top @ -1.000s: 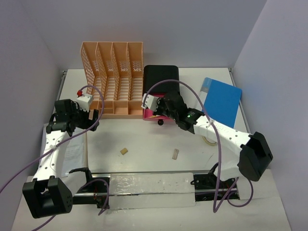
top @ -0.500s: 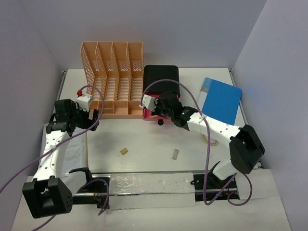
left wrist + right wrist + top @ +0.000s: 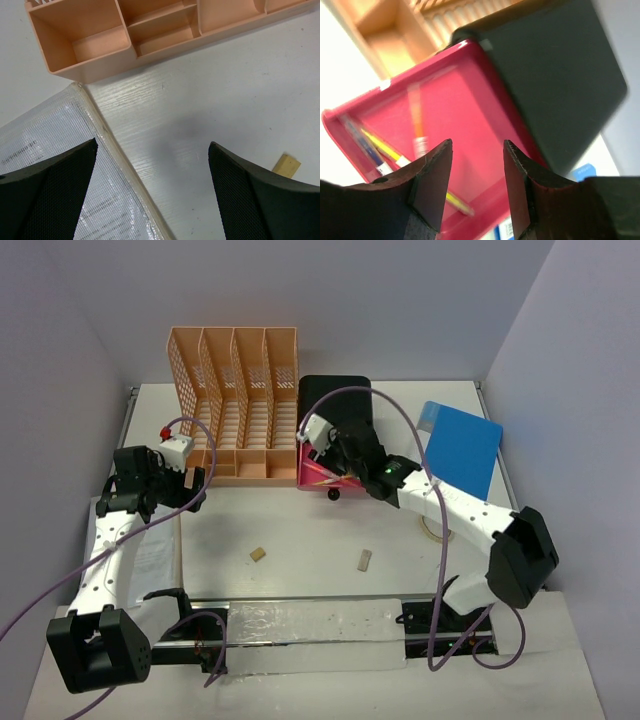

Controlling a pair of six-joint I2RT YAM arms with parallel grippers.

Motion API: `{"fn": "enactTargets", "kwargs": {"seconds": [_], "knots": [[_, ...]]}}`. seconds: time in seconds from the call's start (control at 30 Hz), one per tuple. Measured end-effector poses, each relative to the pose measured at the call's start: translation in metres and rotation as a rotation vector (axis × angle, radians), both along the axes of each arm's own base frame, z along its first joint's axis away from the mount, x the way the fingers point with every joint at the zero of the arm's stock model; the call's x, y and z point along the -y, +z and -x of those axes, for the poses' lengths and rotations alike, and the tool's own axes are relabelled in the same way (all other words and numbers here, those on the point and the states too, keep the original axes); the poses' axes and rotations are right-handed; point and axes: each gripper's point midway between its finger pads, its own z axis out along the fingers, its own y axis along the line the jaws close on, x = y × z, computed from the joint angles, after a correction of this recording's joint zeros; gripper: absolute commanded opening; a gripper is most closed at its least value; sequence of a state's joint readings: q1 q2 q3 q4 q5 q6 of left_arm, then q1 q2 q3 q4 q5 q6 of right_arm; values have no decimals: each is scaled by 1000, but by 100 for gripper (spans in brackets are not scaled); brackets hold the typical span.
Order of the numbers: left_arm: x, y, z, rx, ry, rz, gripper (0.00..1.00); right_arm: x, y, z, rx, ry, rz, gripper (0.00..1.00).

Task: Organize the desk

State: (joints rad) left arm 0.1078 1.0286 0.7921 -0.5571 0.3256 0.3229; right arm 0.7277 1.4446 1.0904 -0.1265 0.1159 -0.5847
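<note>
White wood-grain desk (image 3: 300, 525) fills the view. At 12 o'clock, the black box (image 3: 335, 398) has its pink drawer (image 3: 470, 110) open, holding pens (image 3: 417, 125). Peach file rack (image 3: 235, 390) stands at 11. Left gripper (image 3: 152, 150) is spread wide; right gripper (image 3: 477, 145) is parted over the drawer.

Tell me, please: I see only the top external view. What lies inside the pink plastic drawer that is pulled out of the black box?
Observer: The right wrist view looks into the pink plastic drawer. At least two pens lie in it, an orange-and-white pen and a yellow pen.
Operator: Is one of them held?
Observer: No. The right gripper has its jaws apart above the drawer, and nothing is between them.
Operator: What does the left wrist view show ahead?
Observer: It shows the peach plastic file rack. The low front compartments that this view shows are empty.
</note>
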Motion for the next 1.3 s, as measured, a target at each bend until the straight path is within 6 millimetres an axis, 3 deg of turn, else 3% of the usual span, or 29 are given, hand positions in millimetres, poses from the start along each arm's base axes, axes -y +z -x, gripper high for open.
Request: {"fn": "enactTargets", "kwargs": {"seconds": [0.23, 0.33, 0.47, 0.63, 0.77, 0.87, 1.1, 1.3], "knots": [[-5, 4, 1, 20, 18, -26, 98, 6, 80, 8, -30, -291, -406, 56], [-8, 6, 7, 34, 31, -46, 98, 5, 94, 24, -79, -374, -588, 55], [-14, 6, 15, 46, 52, -76, 98, 4, 72, 53, -171, -473, -699, 53], [-21, 1, 26, 44, 85, -111, 98, 6, 30, 84, -243, -654, -726, 53], [-26, -3, 31, 46, 121, -124, 97, 5, 11, 104, -265, -748, -761, 53], [-28, -8, 36, 39, 137, -128, 96, 4, -5, 109, -275, -791, -789, 54], [-33, -7, 40, 52, 174, -140, 96, 6, -62, 112, -298, -877, -720, 60], [-34, -5, 41, 64, 179, -142, 95, -2, -77, 107, -301, -894, -716, 60]]}}
